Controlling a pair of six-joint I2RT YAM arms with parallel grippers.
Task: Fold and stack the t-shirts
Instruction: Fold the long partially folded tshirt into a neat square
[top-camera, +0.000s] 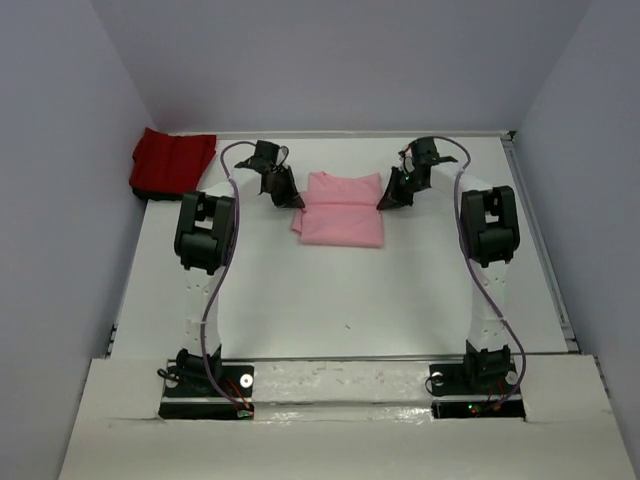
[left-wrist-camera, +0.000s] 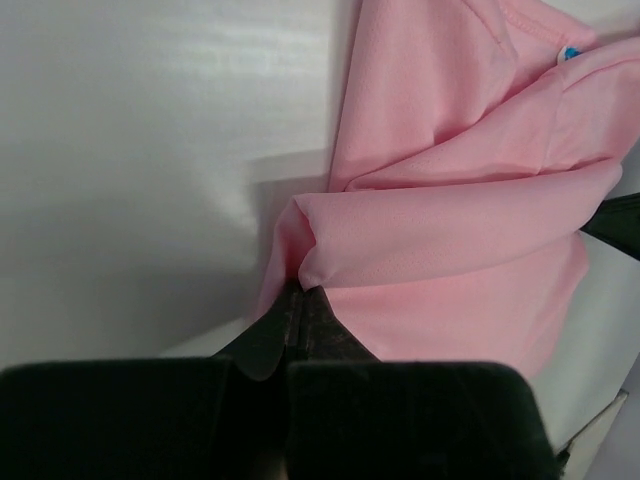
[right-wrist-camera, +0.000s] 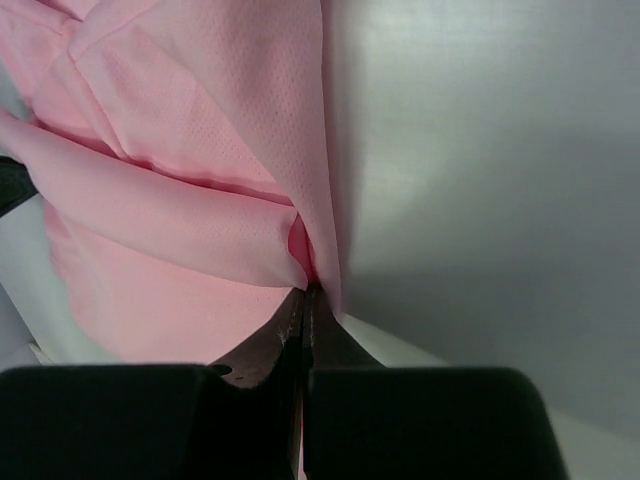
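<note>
Left gripper (top-camera: 291, 199): pinching pink shirt (top-camera: 342, 212) — left side
Right gripper (top-camera: 389, 199): pinching its right side
Fold: move both together — level, taut

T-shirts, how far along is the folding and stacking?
Done: the red shirt lies in a compact, seemingly folded pile at the far left corner. In hand: the pink shirt, partly folded, each side edge pinched by the left hand and right hand. Left: finish that fold and stack the two.
</note>
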